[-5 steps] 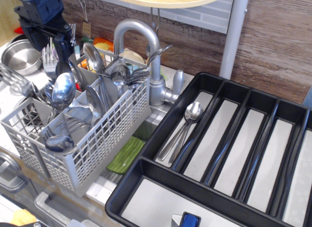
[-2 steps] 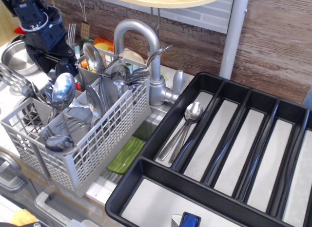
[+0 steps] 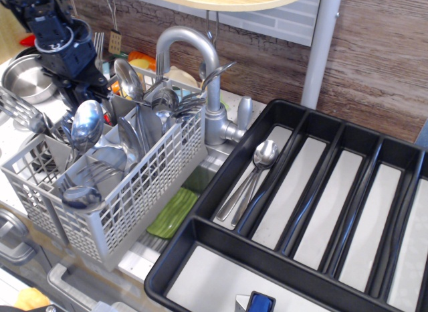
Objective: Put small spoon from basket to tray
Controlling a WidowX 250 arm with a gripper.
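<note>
Downward now, jaws above basket, grip unclear; small spoon's orientation there unreadable

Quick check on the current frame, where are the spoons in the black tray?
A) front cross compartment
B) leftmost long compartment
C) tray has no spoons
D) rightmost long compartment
B: the spoons lie with bowls pointing away from the camera in the leftmost long compartment of the tray, next to the faucet; the other long slots show bare grey floors.

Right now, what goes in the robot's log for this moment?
phase: reaching into basket | gripper: low at back compartments, jaws hidden | tray: spoons in left slot
</note>
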